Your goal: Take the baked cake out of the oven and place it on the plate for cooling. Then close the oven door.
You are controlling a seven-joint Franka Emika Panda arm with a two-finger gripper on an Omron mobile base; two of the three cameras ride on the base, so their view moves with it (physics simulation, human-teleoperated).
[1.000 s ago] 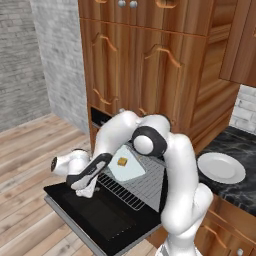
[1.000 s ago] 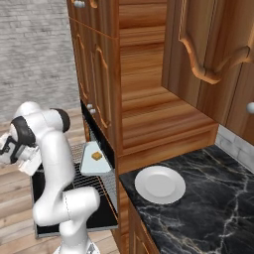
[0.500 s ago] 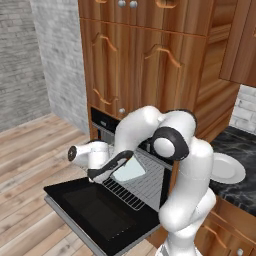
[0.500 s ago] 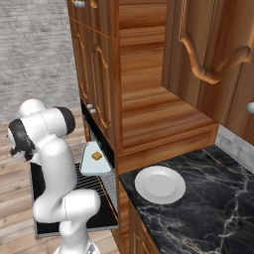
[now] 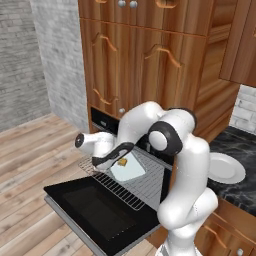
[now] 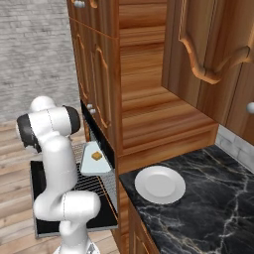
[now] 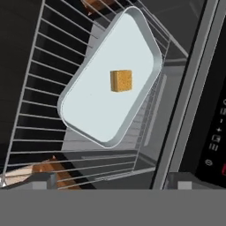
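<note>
The oven [image 5: 103, 119] stands open, its black oven door [image 5: 96, 210] folded down flat. On the pulled-out wire rack [image 5: 150, 186] lies a pale tray [image 5: 131, 171] with the small golden baked cake [image 5: 121, 161] on it. My gripper [image 5: 112, 159] hovers open just above the tray, close to the cake's left. In the hand view the cake [image 7: 121, 80] sits mid-tray [image 7: 88, 110], clear of my gripper [image 7: 114, 180] with its fingertips wide apart. The white plate [image 5: 226, 168] rests bare on the counter to the right. From the right base view the cake [image 6: 96, 156] and plate [image 6: 159, 184] are both visible.
A black marble counter [image 6: 208, 208] carries the plate right of the oven. Wooden cabinet doors [image 5: 135, 75] rise above the oven. The oven's control panel [image 7: 215, 132] runs along the right of the hand view. Wooden floor [image 5: 30, 165] lies left of the open door.
The arm has swung from left of the open door in toward the oven, bringing the hand over the tray and cake. The jaws stayed open.
</note>
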